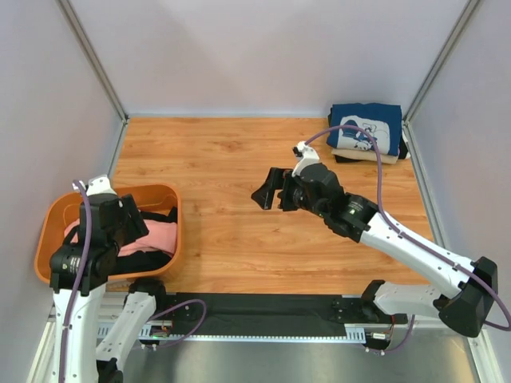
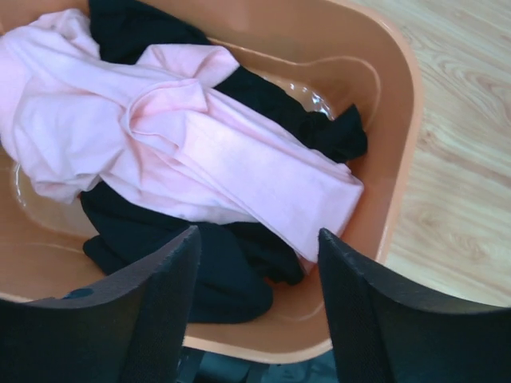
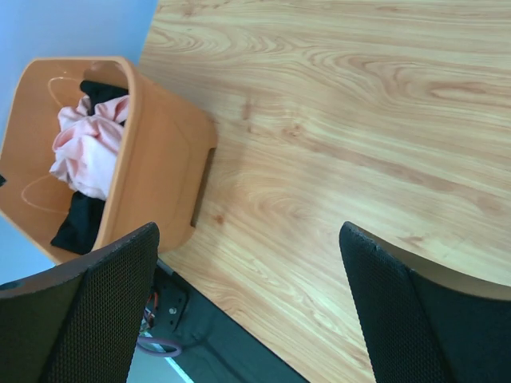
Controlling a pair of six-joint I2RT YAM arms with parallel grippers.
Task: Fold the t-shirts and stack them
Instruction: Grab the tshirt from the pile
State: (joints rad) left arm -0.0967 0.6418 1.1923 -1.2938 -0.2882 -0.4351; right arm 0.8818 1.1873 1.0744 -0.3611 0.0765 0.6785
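The step in hand looks like taking the next shirt out of the orange tub [image 2: 399,120], which stands at the near left edge of the table [image 1: 223,152]. The left end effector [image 2: 257,239] hovers over the tub with its jaws well apart and nothing between them. The salmon-pink t-shirt [image 2: 231,152] lies crumpled on top, draped across the dark cloth [image 2: 215,271].

To do it well, come down on the raised pink ridge near the middle of the heap and pinch one layer of pink only, clear of the dark cloth beneath and of the tub wall. Then lift high enough for the hem to clear the rim. The right end effector [image 3: 247,231] hangs over the bare middle of the table, spread very wide and empty, well placed to take a second corner and spread the shirt flat.

Counted: two end effectors, one tub. There is one pink shirt in it, and dark cloth that may be one shirt or more; I cannot tell. In the far right corner there is one stack, with a navy t-shirt [image 1: 375,120] with white print on top, a beige t-shirt [image 1: 375,156] under it, and a dark edge below that is perhaps a third
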